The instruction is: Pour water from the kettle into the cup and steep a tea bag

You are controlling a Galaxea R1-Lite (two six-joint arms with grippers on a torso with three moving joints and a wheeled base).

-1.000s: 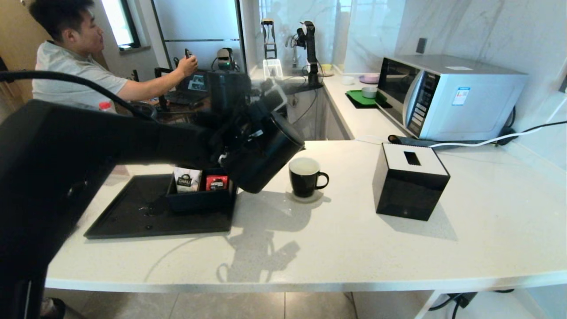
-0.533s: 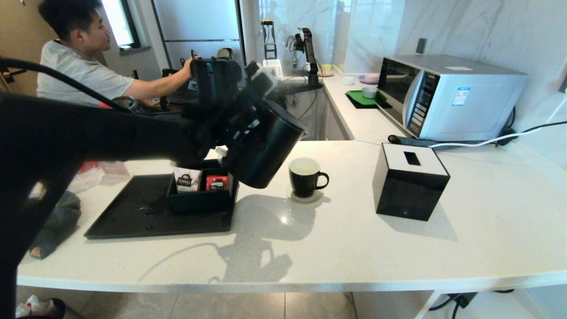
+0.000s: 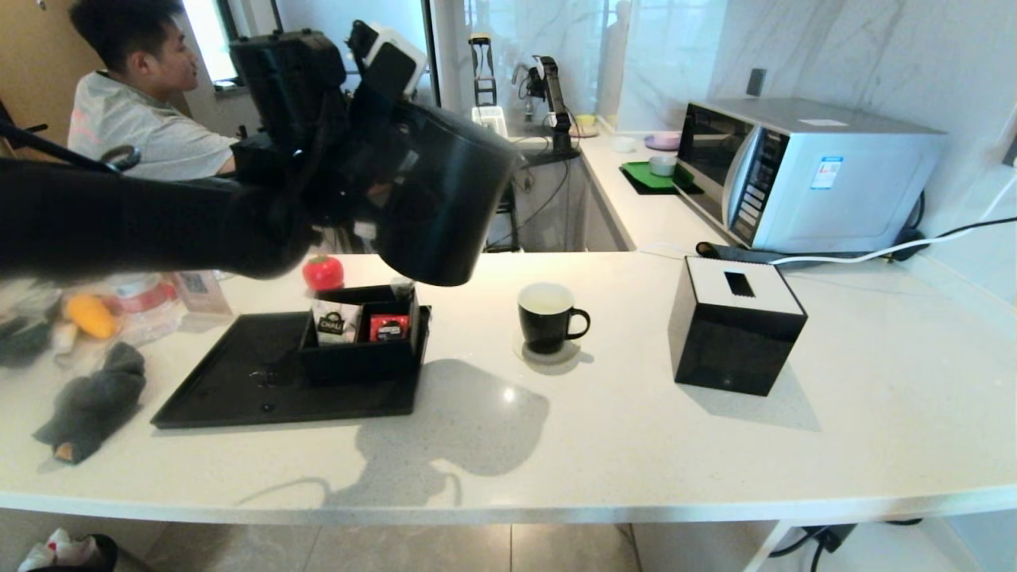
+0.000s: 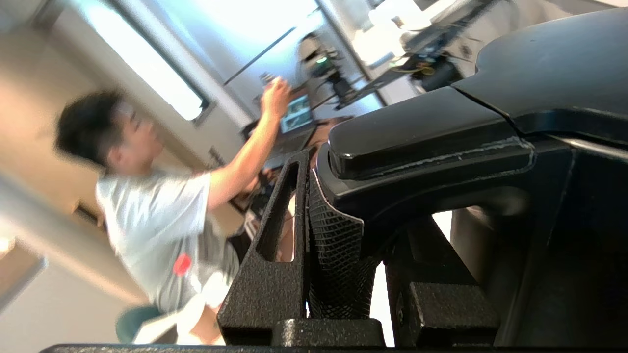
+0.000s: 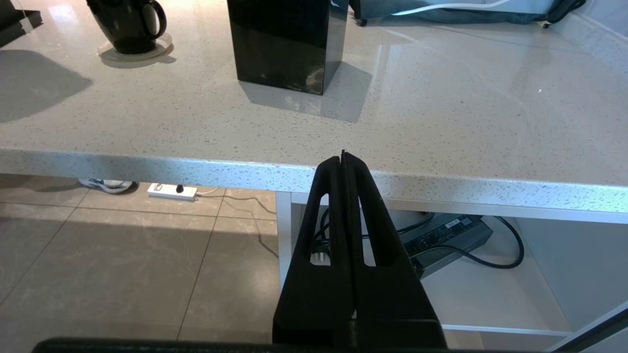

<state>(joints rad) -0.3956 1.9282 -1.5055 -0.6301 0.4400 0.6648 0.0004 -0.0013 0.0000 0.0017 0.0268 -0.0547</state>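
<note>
The matte black kettle [image 3: 441, 195] hangs tilted in the air, high above the black organiser box and up and left of the cup. My left gripper [image 3: 357, 171] is shut on its loop handle; in the left wrist view the handle [image 4: 427, 132] sits between the mesh-padded fingers [image 4: 338, 255]. The cup [image 3: 547, 318], a black mug with a white inside, stands on a round coaster mid-counter and also shows in the right wrist view [image 5: 128, 24]. My right gripper [image 5: 343, 157] is shut on nothing, below the counter's front edge. The tea bag is in the black organiser box.
A black tray [image 3: 238, 397] carries a black organiser box [image 3: 361, 361] with sachets. A black tissue box [image 3: 735, 326] stands right of the cup, a microwave [image 3: 802, 171] behind it. A grey cloth [image 3: 91, 401] and a red round object [image 3: 323, 272] lie left. A person [image 3: 135, 127] sits at the back left.
My left arm has lifted the kettle up and to the left, away from the cup. The cup and the right arm have not moved.
</note>
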